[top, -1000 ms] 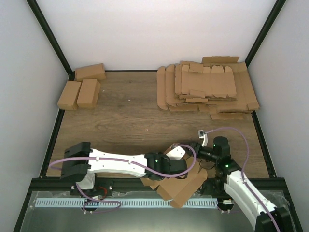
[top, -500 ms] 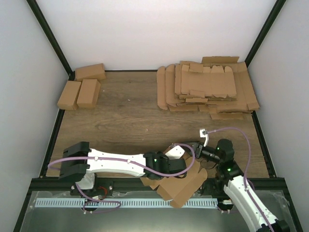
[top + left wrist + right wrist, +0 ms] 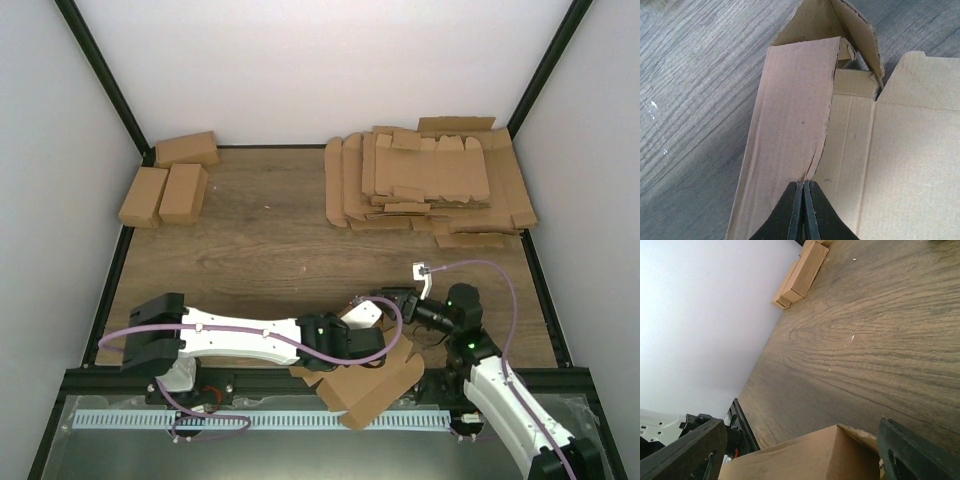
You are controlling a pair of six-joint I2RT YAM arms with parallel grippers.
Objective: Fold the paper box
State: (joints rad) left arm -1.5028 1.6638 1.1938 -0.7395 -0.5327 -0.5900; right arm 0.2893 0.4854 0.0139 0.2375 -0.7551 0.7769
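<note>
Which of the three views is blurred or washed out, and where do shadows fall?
Top external: sharp and evenly lit. Left wrist: the paper box is sharp; a shadow band crosses the table at lower left. Right wrist: the white wall is washed out, and the dark fingers at the edges look soft.

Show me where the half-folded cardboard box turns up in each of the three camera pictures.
Top external: the paper box lies bottom centre, at the table's near edge, partly under the arms.
Left wrist: the paper box fills the centre and right, flaps raised.
Right wrist: the paper box shows bottom centre, only its upper part in view.
Shared landmark: the wood-grain tabletop beside it.
</note>
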